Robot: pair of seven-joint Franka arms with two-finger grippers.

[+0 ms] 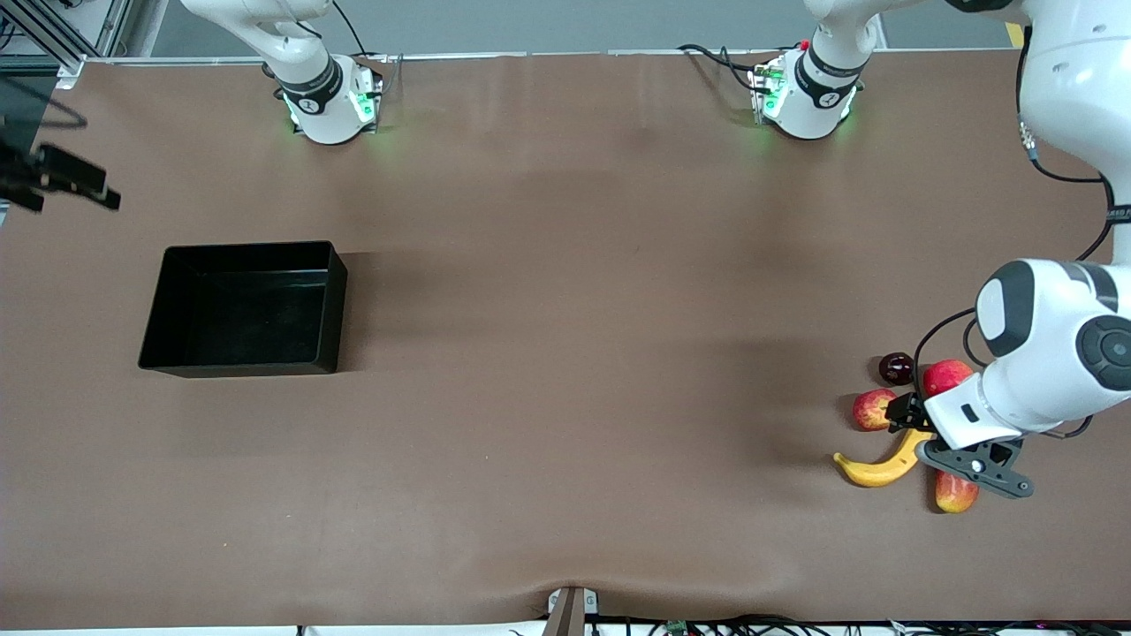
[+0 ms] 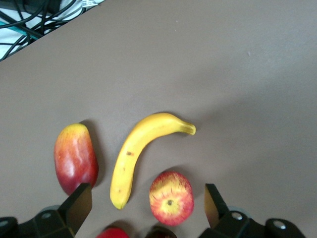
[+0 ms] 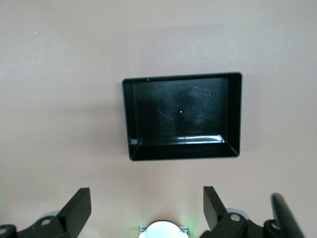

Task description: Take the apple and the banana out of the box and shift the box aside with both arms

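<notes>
The yellow banana [image 1: 877,468] lies near the left arm's end of the table, and the small red apple with yellow streaks [image 1: 872,410] lies just farther from the front camera. My left gripper [image 1: 910,417] hangs open and empty low over them. In the left wrist view [image 2: 145,204] the banana [image 2: 138,148] and the apple [image 2: 171,197] lie between its spread fingers, untouched. The black box [image 1: 329,305] sits empty toward the right arm's end. My right gripper [image 3: 146,206] is open and empty, high above the table, looking down on the box [image 3: 236,116].
An oblong red-yellow mango [image 1: 956,491] lies beside the banana, nearer the front camera; it also shows in the left wrist view [image 2: 75,157]. A dark-red round fruit [image 1: 896,367] and another red fruit [image 1: 945,375] lie beside the apple. Brown table between box and fruits.
</notes>
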